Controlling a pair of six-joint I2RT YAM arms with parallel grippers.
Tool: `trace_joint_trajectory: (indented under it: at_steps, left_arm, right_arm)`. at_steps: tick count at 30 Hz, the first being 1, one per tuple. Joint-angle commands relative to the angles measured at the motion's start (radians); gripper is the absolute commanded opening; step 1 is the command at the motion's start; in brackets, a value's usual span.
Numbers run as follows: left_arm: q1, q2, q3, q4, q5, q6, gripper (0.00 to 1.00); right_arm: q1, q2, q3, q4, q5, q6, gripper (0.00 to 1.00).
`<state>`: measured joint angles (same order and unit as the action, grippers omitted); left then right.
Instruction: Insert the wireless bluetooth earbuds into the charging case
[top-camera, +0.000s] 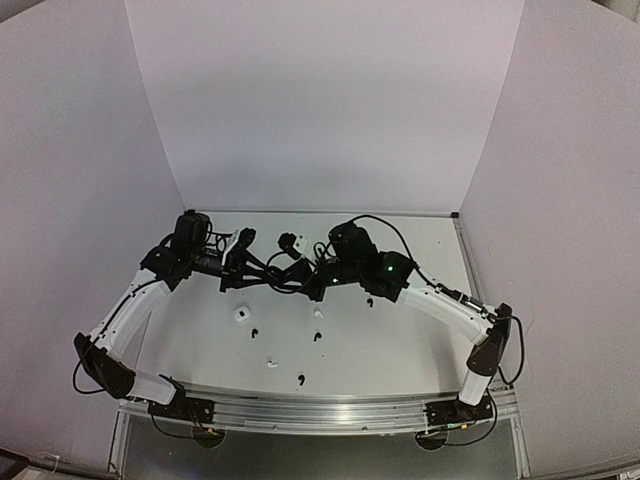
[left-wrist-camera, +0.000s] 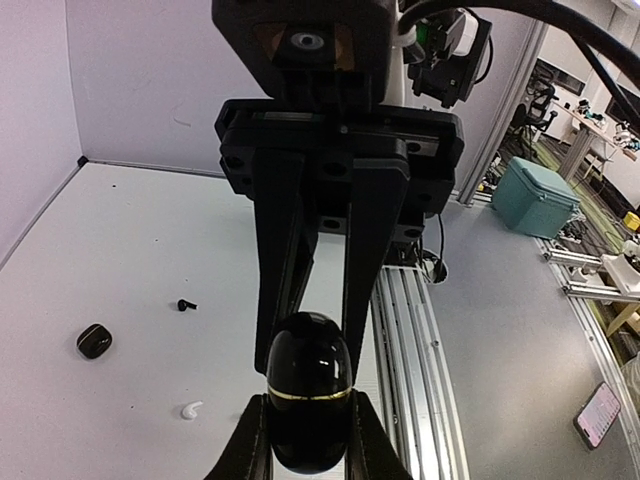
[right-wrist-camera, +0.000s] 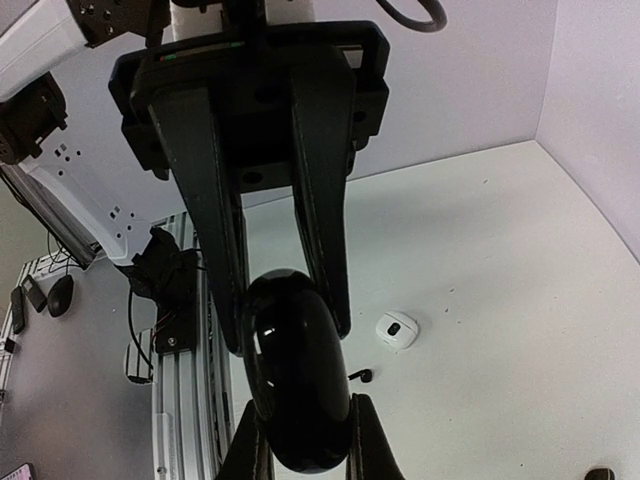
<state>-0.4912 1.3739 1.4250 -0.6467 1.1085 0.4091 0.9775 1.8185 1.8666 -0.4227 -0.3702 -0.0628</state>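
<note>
Left claw (left-wrist-camera: 308, 445): clamped on black case (left-wrist-camera: 308, 385), held above counter (left-wrist-camera: 120, 240).
Right claw (right-wrist-camera: 300, 445): clamped on same case, from opposite end.
Buds: black bud (left-wrist-camera: 186, 304) and white bud (left-wrist-camera: 190, 409) loose on counter, well apart from held case.

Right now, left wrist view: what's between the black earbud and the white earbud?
Bare table between black earbud and white earbud; left wrist view.

No legible text, labels, brands or numbers in any view. The white case (right-wrist-camera: 397, 329) on the desk (right-wrist-camera: 500, 260) carries a small dark mark, too small to read.
</note>
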Motion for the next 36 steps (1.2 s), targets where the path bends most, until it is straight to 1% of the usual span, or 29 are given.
trace_joint_trajectory:
  at_steps: [1,2,4,5,6,7,9,11,15,23,29,36]
  left_arm:
    - [-0.004,-0.012,0.022,0.015,0.026,-0.023,0.01]
    - [-0.003,-0.011,0.024,-0.008,0.025,-0.017,0.08]
    - [0.005,-0.005,0.036,-0.067,0.025,0.033,0.36]
    - [0.009,0.002,0.046,-0.126,0.022,0.075,0.41]
    - [0.013,0.009,0.059,-0.177,0.014,0.129,0.45]
    - [0.017,0.015,0.068,-0.225,0.004,0.183,0.46]
    - [0.019,0.022,0.082,-0.278,-0.020,0.258,0.45]
    - [0.019,0.024,0.087,-0.290,-0.038,0.281,0.44]
    - [0.019,0.024,0.091,-0.269,-0.037,0.270,0.38]
    - [0.019,0.022,0.092,-0.220,-0.038,0.215,0.40]
    - [0.019,0.024,0.093,-0.220,-0.032,0.217,0.40]
    - [0.019,0.028,0.100,-0.224,-0.027,0.212,0.26]
  right_arm:
    - [0.010,0.017,0.043,0.021,-0.013,-0.004,0.00]
    - [0.009,0.010,0.037,0.021,-0.007,-0.009,0.00]
    - [0.010,-0.008,0.019,0.018,0.004,-0.024,0.00]
    - [0.009,-0.016,0.014,0.016,0.013,-0.029,0.00]
    - [0.009,-0.026,0.010,0.012,0.018,-0.035,0.00]
    - [0.009,-0.030,0.008,0.008,0.021,-0.040,0.00]
    - [0.010,-0.033,0.010,0.001,0.020,-0.045,0.00]
    - [0.010,-0.026,0.017,0.000,0.010,-0.041,0.00]
    - [0.011,0.003,0.045,-0.013,-0.006,-0.037,0.00]
    - [0.012,0.033,0.078,-0.038,-0.017,-0.045,0.00]
    - [0.012,0.057,0.109,-0.057,-0.016,-0.054,0.00]
    - [0.014,0.067,0.123,-0.069,-0.016,-0.063,0.00]
